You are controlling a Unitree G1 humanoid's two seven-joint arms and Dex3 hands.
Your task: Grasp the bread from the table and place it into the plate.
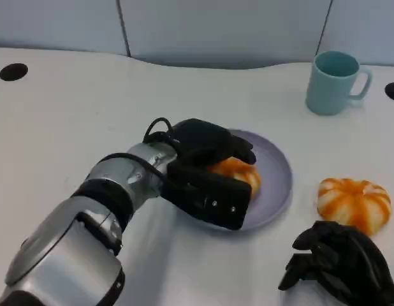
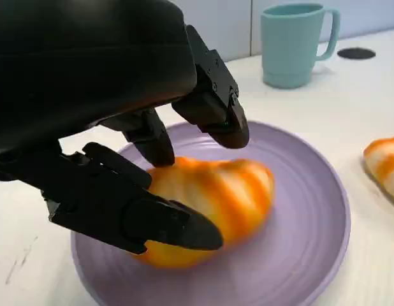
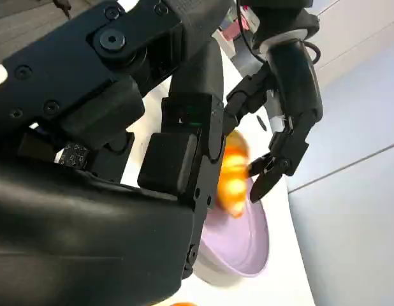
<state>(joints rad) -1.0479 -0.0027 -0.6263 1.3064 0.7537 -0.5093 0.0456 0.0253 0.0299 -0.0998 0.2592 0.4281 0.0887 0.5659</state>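
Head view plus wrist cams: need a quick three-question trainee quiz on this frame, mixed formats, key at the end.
1. True or false: the bread that the left hand holds is over the purple plate.
2. Multiple choice: where is the second bread? A) on the plate B) on the table beside the plate, near the right hand C) inside the mug
3. Fill in: the thing at the far right of the table is a light blue ____.

Key: 1 true; 2 B; 3 mug.
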